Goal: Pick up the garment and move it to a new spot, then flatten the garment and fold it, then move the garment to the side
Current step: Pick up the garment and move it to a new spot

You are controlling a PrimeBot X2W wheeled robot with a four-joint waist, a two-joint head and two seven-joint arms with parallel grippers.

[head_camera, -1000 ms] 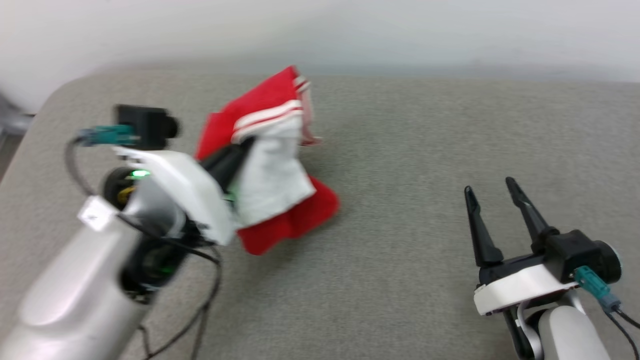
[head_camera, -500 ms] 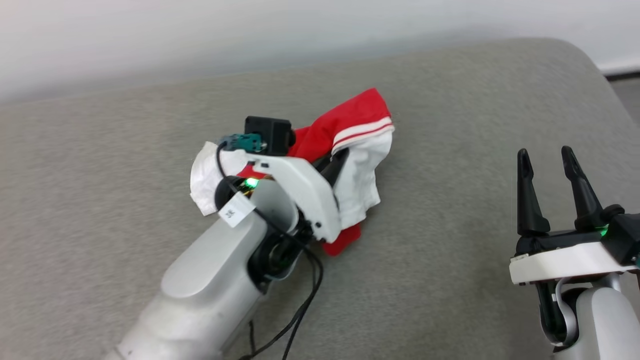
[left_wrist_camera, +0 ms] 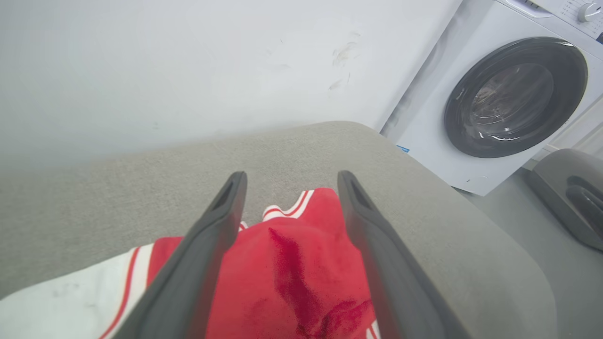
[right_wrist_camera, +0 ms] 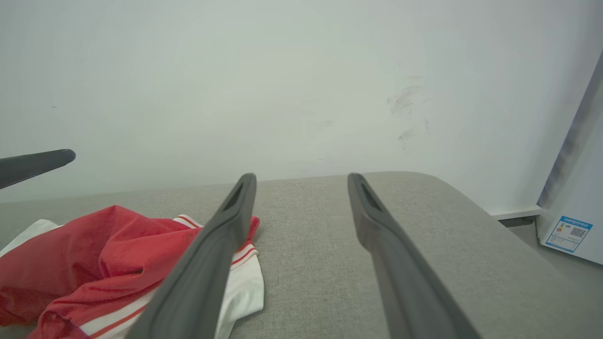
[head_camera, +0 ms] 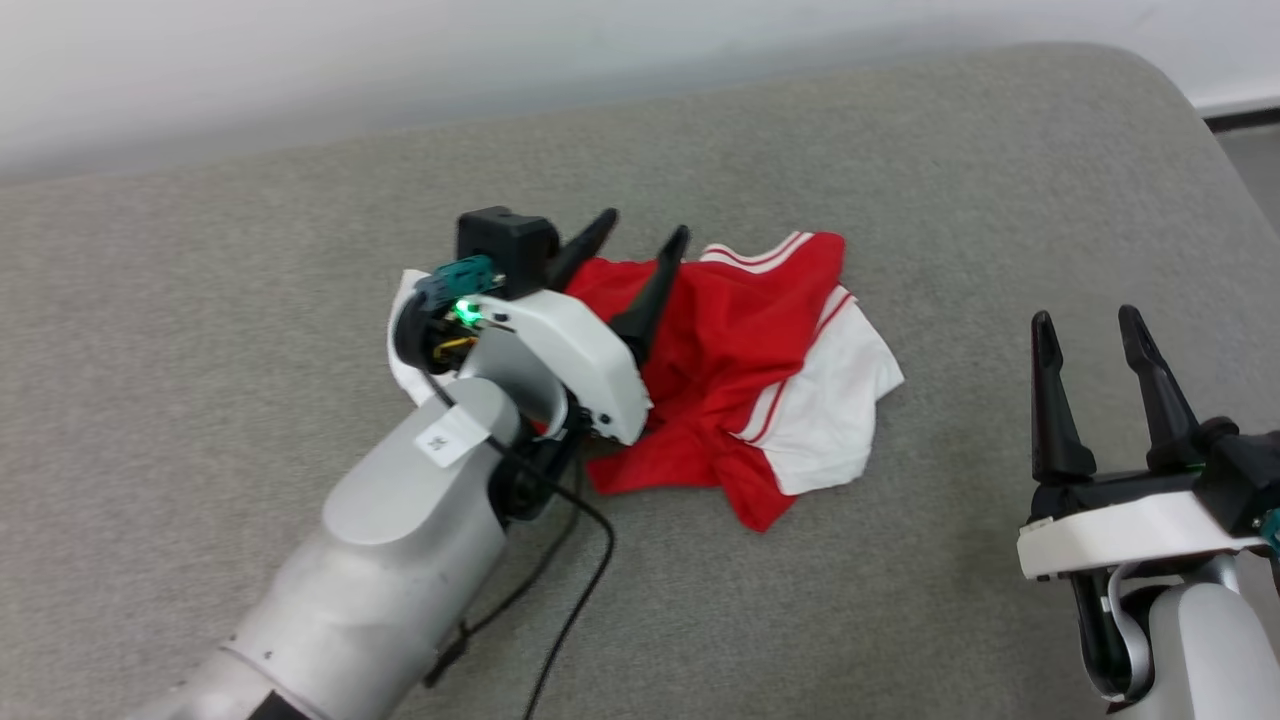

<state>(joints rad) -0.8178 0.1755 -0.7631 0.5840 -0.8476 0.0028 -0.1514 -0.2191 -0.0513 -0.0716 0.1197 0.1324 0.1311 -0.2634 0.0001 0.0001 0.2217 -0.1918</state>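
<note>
Grey padded surface [head_camera: 900, 150] bears the garment [head_camera: 740, 340], crumpled beneath the left gripper [head_camera: 643, 226], spread and empty, seemingly laid there for flattening; right gripper [head_camera: 1085, 318], also agape, hovers well apart.

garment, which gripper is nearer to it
Left. The left gripper is open right over the garment; the right gripper is open, off to its right, clear of it.

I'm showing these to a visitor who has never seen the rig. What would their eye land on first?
The red garment with white sleeves, crumpled in the middle of the grey padded surface, stands out first. The left claw hangs open over its left part; the right claw is open at the lower right, clear of the cloth. A white washing machine shows at the left wrist view's upper right.
</note>
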